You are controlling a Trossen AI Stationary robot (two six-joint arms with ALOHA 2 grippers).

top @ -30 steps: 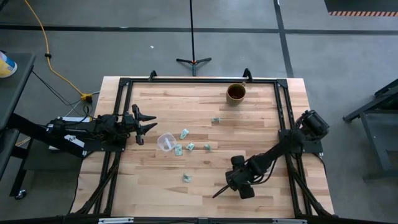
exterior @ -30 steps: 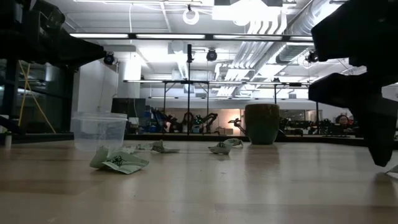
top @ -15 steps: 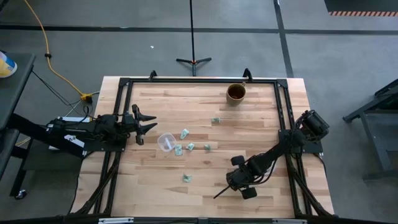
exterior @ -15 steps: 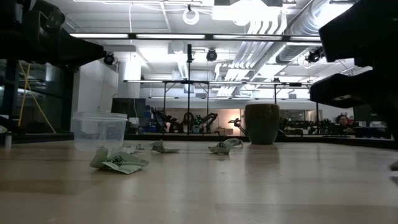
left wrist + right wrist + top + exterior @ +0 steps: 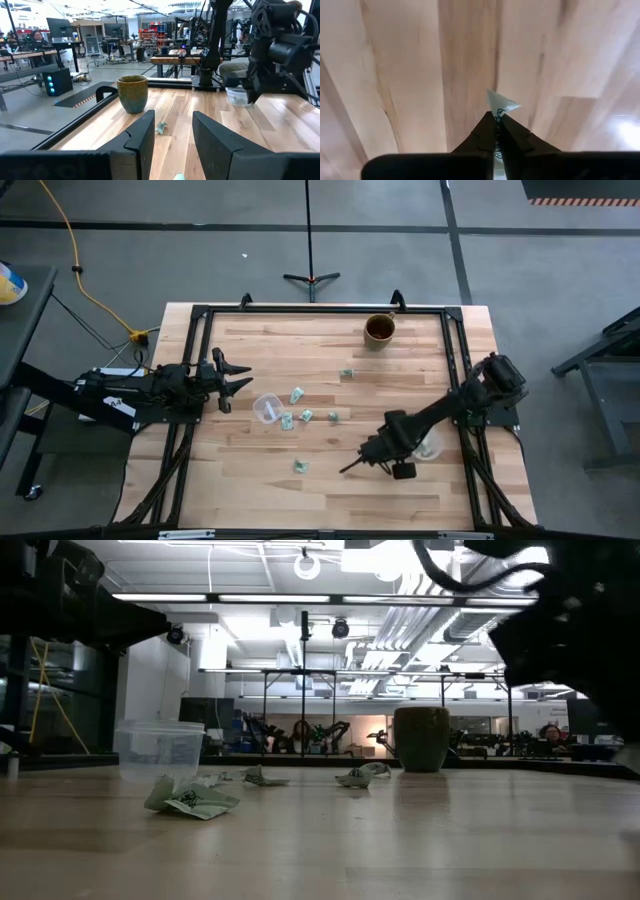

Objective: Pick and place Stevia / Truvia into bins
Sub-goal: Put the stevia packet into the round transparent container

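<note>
The middle of the table [image 5: 330, 360] is dotted with small sachets [image 5: 306, 416], which lie near each other just beside a clear cup [image 5: 266, 409]. One more sachet [image 5: 300, 466] is seen alone nearer the front edge. A brown cup [image 5: 379, 329] stands by the far edge, well apart from the rest.

The left side is blocked by the left gripper [image 5: 236, 377], which is held near the clear cup with its fingers spread. The right front part is crossed by the right arm, whose gripper [image 5: 348, 468] is closed on a sachet [image 5: 499, 106]. A second clear cup [image 5: 428, 448] is partly hidden beside that arm.

Bare wood is left along the front edge, and one sachet lies between the brown cup and the other sachets.
</note>
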